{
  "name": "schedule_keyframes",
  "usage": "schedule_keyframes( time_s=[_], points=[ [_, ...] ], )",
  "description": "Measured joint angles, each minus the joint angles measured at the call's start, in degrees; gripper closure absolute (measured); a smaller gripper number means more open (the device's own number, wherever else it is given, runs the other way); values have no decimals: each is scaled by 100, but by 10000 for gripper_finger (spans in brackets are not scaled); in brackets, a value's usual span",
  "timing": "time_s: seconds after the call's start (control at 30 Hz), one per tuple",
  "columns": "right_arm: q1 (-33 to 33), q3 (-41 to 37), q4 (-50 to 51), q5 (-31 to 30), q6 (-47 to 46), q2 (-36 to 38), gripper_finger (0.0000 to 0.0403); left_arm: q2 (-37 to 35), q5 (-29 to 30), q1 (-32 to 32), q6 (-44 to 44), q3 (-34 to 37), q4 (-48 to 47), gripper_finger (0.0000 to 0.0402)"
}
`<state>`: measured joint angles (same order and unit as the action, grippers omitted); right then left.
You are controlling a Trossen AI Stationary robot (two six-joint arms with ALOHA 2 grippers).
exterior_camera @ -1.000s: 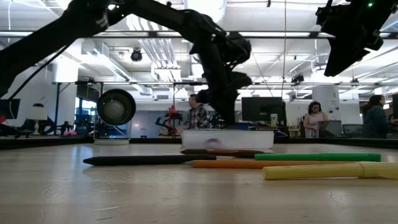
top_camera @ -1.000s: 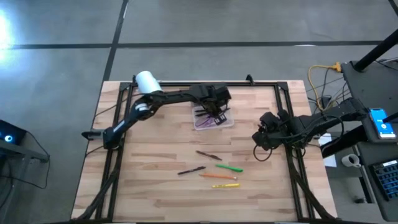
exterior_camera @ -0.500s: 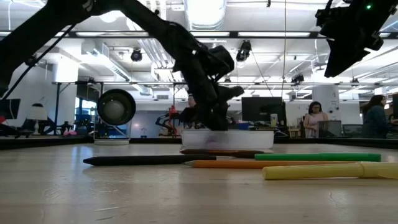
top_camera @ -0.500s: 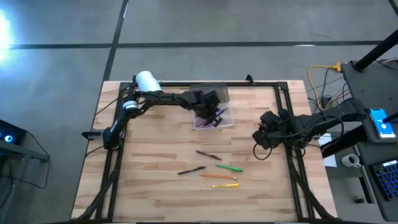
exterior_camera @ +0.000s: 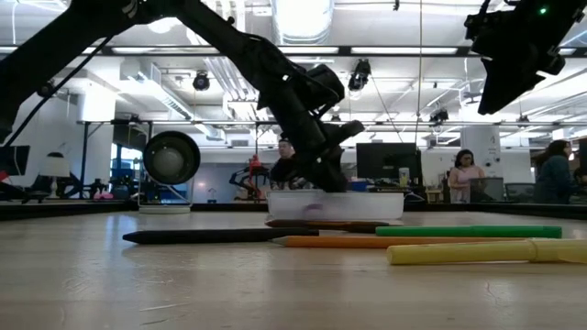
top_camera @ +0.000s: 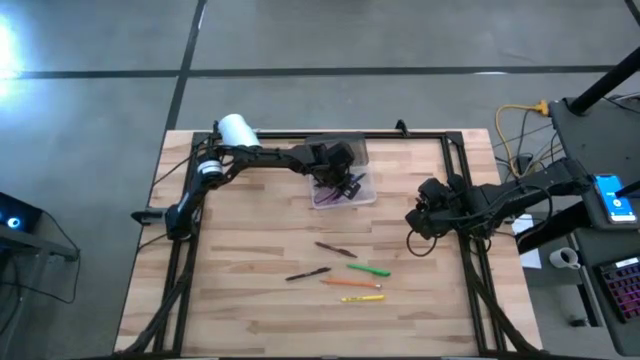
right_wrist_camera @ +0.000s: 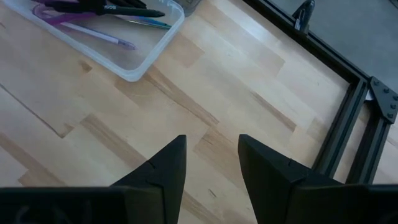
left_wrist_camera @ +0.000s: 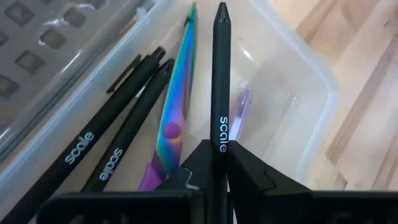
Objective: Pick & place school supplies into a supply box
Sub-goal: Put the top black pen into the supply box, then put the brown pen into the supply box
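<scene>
The supply box [top_camera: 358, 192] is a clear plastic case whose grey lid [left_wrist_camera: 56, 43] stands open toward the far edge. In the left wrist view it holds two black pens [left_wrist_camera: 118, 130], scissors [left_wrist_camera: 174, 112] with purple handles, and a thin purple pen [left_wrist_camera: 241, 106]. My left gripper [top_camera: 343, 181] is over the box, shut on a black pen [left_wrist_camera: 220, 74]. My right gripper [top_camera: 416, 222] hovers open to the right of the box. On the near part of the table lie dark [top_camera: 335, 250], black [top_camera: 308, 273], green [top_camera: 368, 268], orange [top_camera: 350, 284] and yellow [top_camera: 362, 298] pens. My left gripper pinches the black pen between its two fingers [left_wrist_camera: 249, 177] at the part just behind the white lettering [left_wrist_camera: 221, 144]. The pen runs forward along the fingers, and its tip [left_wrist_camera: 221, 9] points out over the box's inside. The fingers slant down from the table's far left. The pen is above the pens and scissors in the box.
A white cylinder roll [top_camera: 237, 130] stands at the far left corner. The black frame rail [top_camera: 470, 200] runs around the table, and loose cables [top_camera: 515, 150] lie beyond the right edge. Bare wood lies between the box and the loose pens. People [exterior_camera: 463, 174] show in the room behind.
My left gripper has come down over the box and tipped from pointing down to slanting. It has stayed shut on the black pen. The right arm has kept still.
</scene>
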<state>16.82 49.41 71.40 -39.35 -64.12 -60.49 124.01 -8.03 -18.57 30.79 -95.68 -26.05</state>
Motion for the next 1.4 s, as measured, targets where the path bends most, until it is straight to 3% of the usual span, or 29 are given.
schedule_keyframes(
  time_s=[0.57, 0.83, 1.23, 1.4],
  points=[
    [4, 0, 7, 34, 24, 0, 266, -35, 90, 1, -149, 15, 200, 302],
    [4, 0, 30, 35, 41, 0, 266, -157, 90, 86, -515, 42, -214, 306],
    [0, -2, 39, 35, 111, 0, 266, -90, 243, 127, -524, 232, 14, 309],
    [0, -2, 39, 214, 85, -2, 266, -532, 256, 177, -1022, 229, -333, 309]
  ],
)
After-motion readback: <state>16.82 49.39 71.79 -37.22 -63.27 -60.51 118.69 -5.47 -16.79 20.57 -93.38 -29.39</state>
